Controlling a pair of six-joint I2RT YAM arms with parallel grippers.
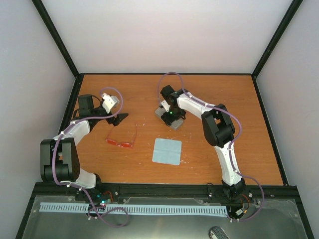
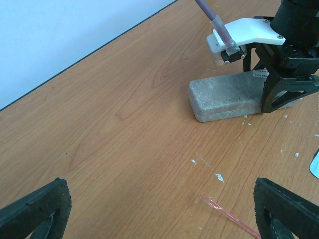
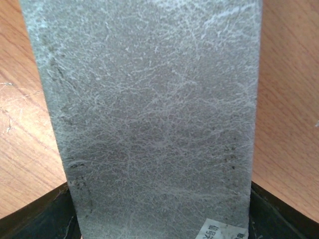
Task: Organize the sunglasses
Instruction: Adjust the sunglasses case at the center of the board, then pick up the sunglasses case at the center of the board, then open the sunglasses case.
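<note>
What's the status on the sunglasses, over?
Left gripper open, beside the sunglasses. Right gripper straddles the case, grip unclear. Sunglasses lie unfolded, untouched. Cloth lies apart, not blocking.

Grey case point(image 2: 224, 99) lies flat mid-table point(image 1: 124, 89), apparently closed. Lt blue cloth point(image 1: 167, 151) sits nearby, apart. White specks point(image 2: 219, 177) scattered btwn.

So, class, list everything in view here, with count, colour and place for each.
sunglasses: one, red-orange, on the table left of the cloth
cloth: one, light blue, flat near the table's middle
case: one, grey, closed, behind the cloth
table: one, orange-brown wood
white flecks: several, scattered by the case
left pincer: one, black, open, above the table behind the sunglasses
right pincer: one, black, astride the case, grip unclear
</note>
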